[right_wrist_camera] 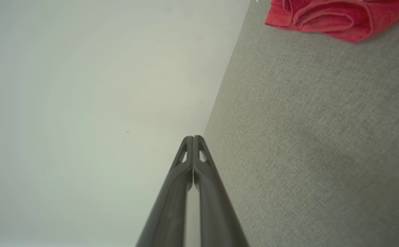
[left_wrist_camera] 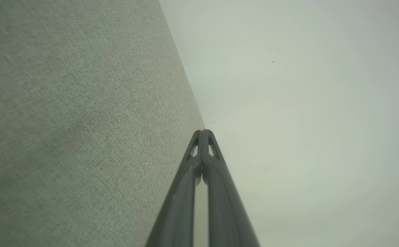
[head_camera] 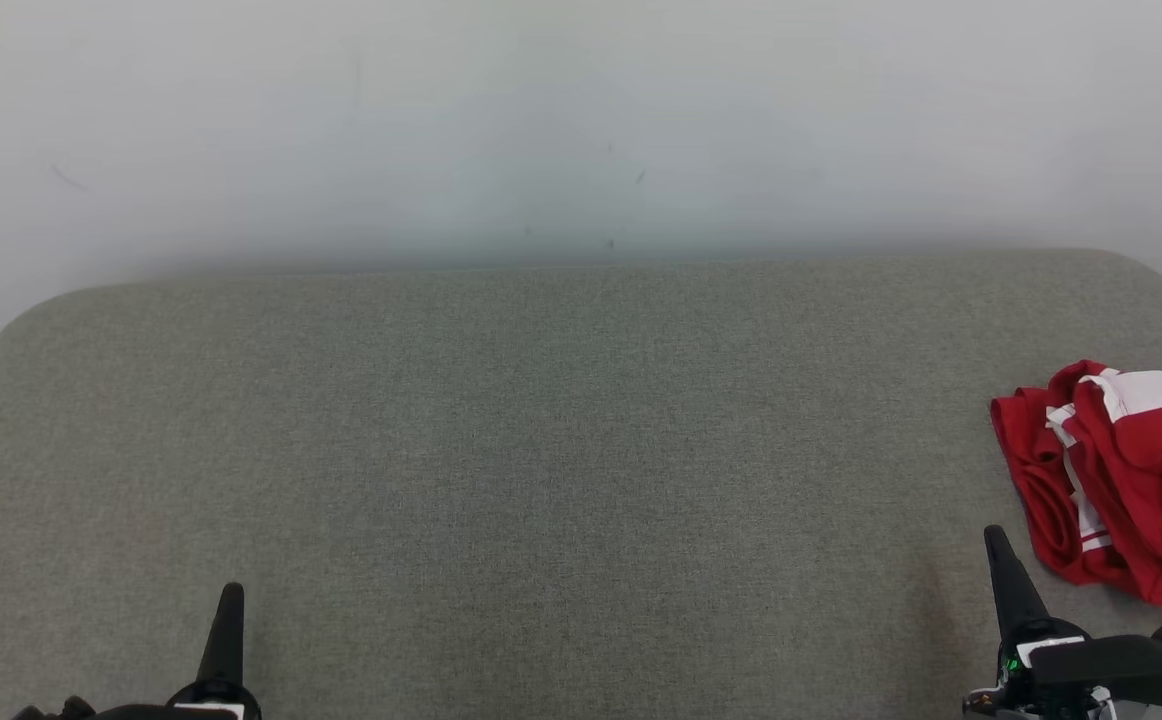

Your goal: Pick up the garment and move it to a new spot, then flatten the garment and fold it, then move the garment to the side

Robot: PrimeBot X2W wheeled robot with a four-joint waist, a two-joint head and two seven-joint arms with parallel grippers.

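Your two claws sit nearest, low over the near edge of the grey cloth-covered worktop (head_camera: 541,450): the left claw (head_camera: 229,598) toward the near left corner, the right claw (head_camera: 997,540) toward the near right corner. Each has its two dark fingers pressed together with nothing between them, and both wrist views show the tips meeting at the line between grey cloth and pale wall.

The red garment (head_camera: 1131,480) with white stripes lies at the right edge of the worktop, just beyond the right claw and apart from it. It is gathered into a loosely folded bundle with rolled hems and creases. Part of it runs past the right side of the head view, so you cannot see how close it comes to the worktop's edge.

This scene fits two stages. The garment may be waiting at the side to be lifted to a new spot, or it may have been folded and set aside. The layered folds lean toward the latter, but one glance does not settle it.

Whichever it is, mind the right claw. It is close enough that a careless sideways sweep would snag the soft cloth and drag it toward the edge. Judge the garment's full outline before you commit to anything, and keep the wide middle of the worktop in mind as your open ground
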